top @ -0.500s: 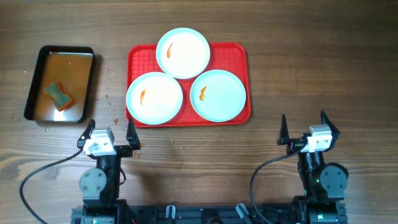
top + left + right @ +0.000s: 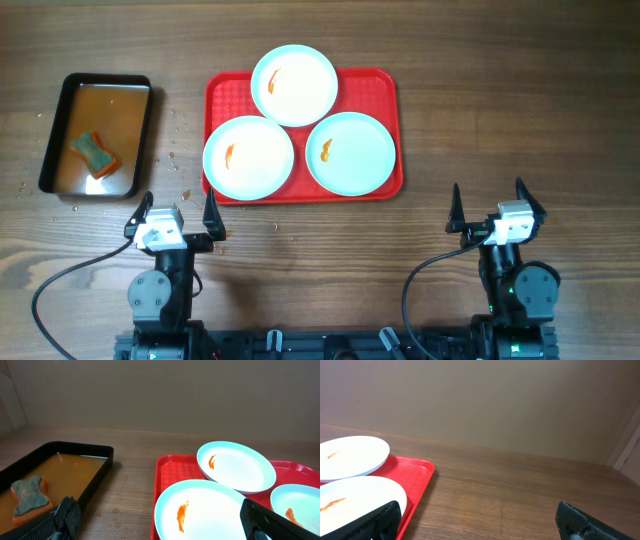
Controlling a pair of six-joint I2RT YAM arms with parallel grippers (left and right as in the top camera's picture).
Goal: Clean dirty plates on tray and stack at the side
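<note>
Three pale round plates lie on the red tray (image 2: pixel 385 82): one at the back (image 2: pixel 294 85), one front left (image 2: pixel 248 158), one front right (image 2: pixel 351 152). Each carries a small orange smear. My left gripper (image 2: pixel 176 208) stands open just in front of the tray's left corner, holding nothing. In the left wrist view the front left plate (image 2: pixel 200 510) lies between the open fingers (image 2: pixel 67 517). Open and holding nothing as well, my right gripper (image 2: pixel 489 200) is off to the right of the tray. Its wrist view shows the tray's edge (image 2: pixel 417 480) and two plates (image 2: pixel 350 455).
A black pan (image 2: pixel 105 79) of brownish water stands left of the tray, with a sponge (image 2: pixel 93 152) lying in it. Small drops or crumbs (image 2: pixel 170 130) dot the wood between the pan and the tray. Bare wooden table (image 2: pixel 500 120) extends right of the tray.
</note>
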